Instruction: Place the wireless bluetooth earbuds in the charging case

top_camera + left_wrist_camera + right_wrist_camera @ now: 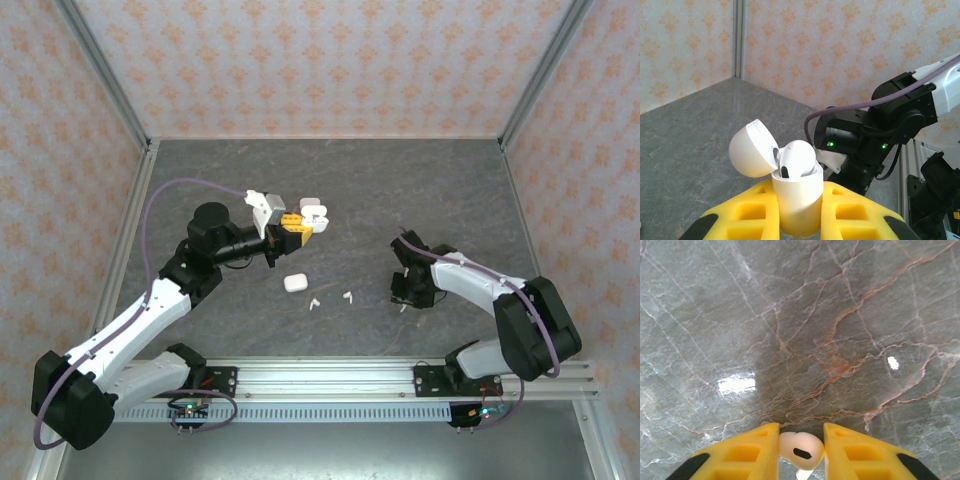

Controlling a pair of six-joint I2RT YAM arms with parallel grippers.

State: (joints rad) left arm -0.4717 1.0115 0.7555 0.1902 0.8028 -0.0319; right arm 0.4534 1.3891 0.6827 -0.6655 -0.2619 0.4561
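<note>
Partway through, by the look of it. The left jaws were clamped on the open charging case (796, 192), held up off the table (420, 190) with its lid (752, 150) flipped back. One seated earbud (796, 159), white, sat in the case; whether the other slot was filled couldn't be told. The right jaws were pinching a second white earbud (801, 450) by its bulb end, low over the table, either touching it or just clear of it. Left to do, as judged: carry that bud across and seat it in the held case. A loose earbud (312, 303), a neighbouring bud (349, 297) and a closed case (294, 283) lay on the table between the arms, near each other, so more pairs likely remained. Room looked fine. The line from the right jaws to the held case ran over mostly bare table, and the loose bits sat below and to the near side of it. The enclosure walls (100, 120) and the front rail (330, 375) were well apart from both jaws. The tight spot was the arms meeting nose to nose: the right arm (880, 135) sat behind the case in the left wrist view.
</note>
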